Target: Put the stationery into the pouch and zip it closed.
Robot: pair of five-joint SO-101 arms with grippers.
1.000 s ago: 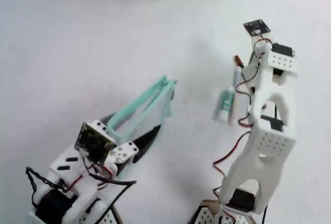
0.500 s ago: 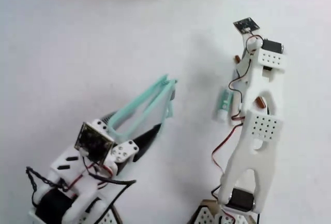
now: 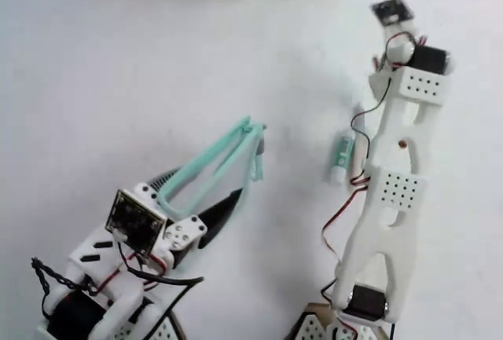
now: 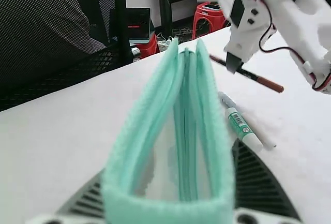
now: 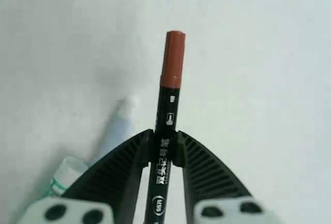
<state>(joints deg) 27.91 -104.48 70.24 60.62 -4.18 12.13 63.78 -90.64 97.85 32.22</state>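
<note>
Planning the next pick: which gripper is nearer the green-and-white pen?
Right. The right gripper, holding a brown pen, is close to the green-and-white pen; the left gripper holds the pouch farther away.

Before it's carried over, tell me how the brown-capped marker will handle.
The marker looks stiff and light: it juts straight from the right gripper. Its smooth round barrel may pivot in the jaws, and probably rolls if dropped.
</note>
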